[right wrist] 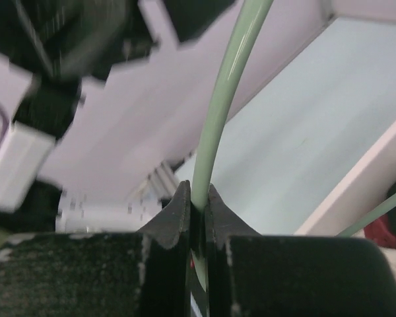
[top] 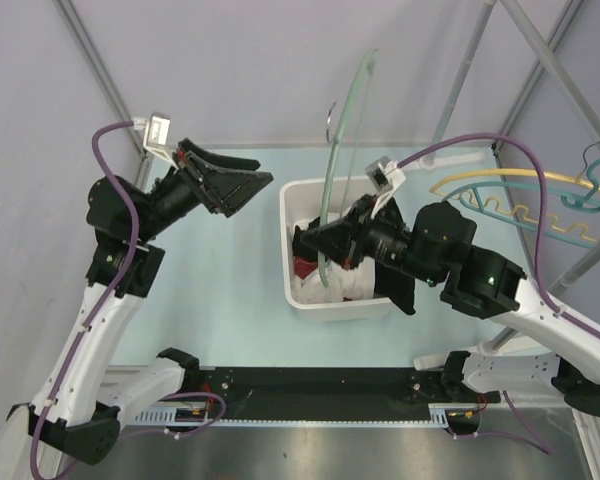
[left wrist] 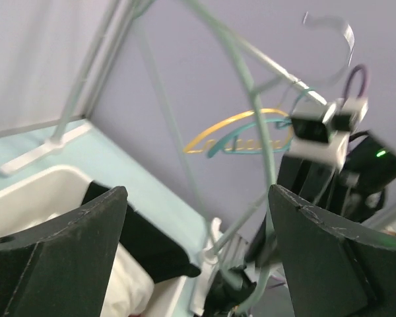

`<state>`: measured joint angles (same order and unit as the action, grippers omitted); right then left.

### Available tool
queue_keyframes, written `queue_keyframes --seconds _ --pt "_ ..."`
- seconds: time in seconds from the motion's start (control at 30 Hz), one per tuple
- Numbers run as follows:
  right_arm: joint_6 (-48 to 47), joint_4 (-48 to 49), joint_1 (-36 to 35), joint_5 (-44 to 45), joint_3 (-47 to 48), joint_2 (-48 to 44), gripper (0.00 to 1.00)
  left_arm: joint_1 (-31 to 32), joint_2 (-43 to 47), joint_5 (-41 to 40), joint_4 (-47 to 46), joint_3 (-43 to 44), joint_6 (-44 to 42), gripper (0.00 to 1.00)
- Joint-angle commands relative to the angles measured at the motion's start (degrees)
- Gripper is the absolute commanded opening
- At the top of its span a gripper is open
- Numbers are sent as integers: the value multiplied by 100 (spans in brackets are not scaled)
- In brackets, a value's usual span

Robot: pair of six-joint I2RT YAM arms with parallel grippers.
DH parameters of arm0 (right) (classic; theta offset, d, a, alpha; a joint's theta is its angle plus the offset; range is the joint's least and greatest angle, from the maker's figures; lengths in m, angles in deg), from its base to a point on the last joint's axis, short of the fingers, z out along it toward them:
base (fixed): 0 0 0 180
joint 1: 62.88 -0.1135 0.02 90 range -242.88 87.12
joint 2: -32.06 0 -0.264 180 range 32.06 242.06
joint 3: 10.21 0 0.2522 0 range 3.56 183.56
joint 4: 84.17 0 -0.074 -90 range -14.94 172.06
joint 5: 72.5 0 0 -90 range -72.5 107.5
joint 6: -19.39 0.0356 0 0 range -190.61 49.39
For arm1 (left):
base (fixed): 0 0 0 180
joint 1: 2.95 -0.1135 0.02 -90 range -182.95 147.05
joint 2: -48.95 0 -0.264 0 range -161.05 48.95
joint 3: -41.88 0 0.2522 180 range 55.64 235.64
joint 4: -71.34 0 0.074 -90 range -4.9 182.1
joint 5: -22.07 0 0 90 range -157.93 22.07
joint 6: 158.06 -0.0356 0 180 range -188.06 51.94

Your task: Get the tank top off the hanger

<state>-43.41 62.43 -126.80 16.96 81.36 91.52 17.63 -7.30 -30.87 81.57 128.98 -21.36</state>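
right hand [right wrist: 197, 201]: centre right of frame, clamped tight on pale green hanger [right wrist: 224, 99], which stands upright. tank top [top: 345, 288]: crumpled in white bin [top: 286, 240], frame centre, on pale blue counter [top: 220, 280]. left hand [top: 258, 192]: upper left, fingers spread wide, empty. spare hangers [top: 520, 195]: right edge.

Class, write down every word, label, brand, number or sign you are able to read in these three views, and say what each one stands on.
No text can be read in any view.
The white bin, the pale green hanger and the spare hangers show no lettering.
Any marking on the small boards at the near edge is too small to read.
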Motion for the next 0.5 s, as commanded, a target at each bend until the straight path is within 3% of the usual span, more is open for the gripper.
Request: queue_keyframes --seconds 0.0,0.03,0.13,0.33,0.47 --pt "705 890 204 1993 718 249 0 -45 334 -744 740 -390 -882 93" --pt "812 970 248 2675 789 320 0 -45 395 -709 740 -434 -873 93" --pt "1390 1234 493 3575 1114 724 0 -45 500 -691 757 -452 -846 92" --pt "2560 2103 908 4480 1431 1453 0 -45 817 -788 1064 -365 -987 92" --pt "2412 3034 1038 5510 1474 1761 0 -45 1019 -876 1302 -373 -1101 92"
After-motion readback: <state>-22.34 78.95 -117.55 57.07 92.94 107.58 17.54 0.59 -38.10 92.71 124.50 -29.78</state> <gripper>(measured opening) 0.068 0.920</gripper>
